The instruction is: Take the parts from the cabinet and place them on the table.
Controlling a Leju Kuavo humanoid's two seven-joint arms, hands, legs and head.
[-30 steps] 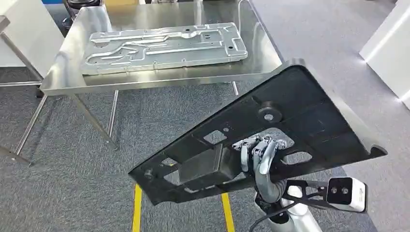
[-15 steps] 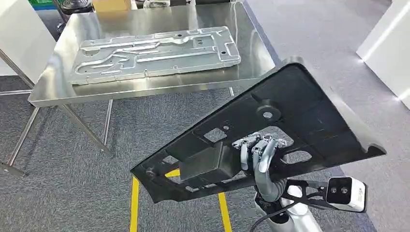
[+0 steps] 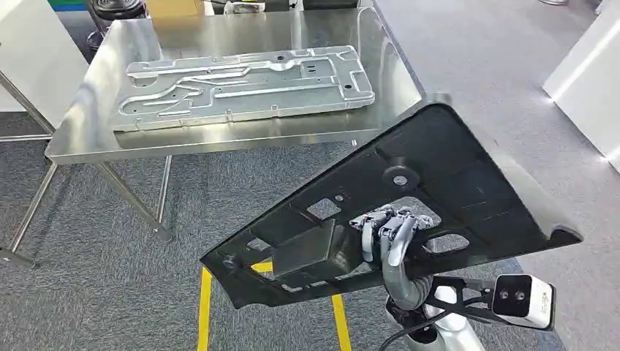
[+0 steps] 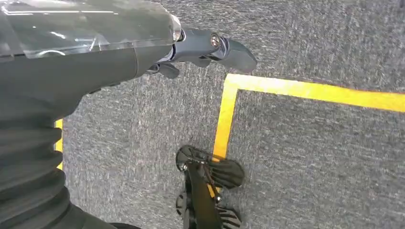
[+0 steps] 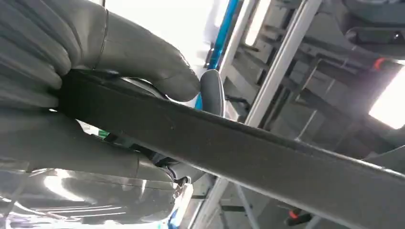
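We hold the large black moulded plastic panel (image 3: 409, 197) tilted, our right hand (image 3: 387, 230) clamped through its cutout, short of the steel table (image 3: 219, 135); left hand's (image 4: 205, 45) open and empty.

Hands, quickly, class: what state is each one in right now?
Left hand: open and empty.
Right hand: holding the black panel.

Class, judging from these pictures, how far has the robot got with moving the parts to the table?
Done: a silver metal plate already lies on the steel table. In hand: the right hand grips a black panel, held above the carpet, short of the table. Left: setting that panel down.
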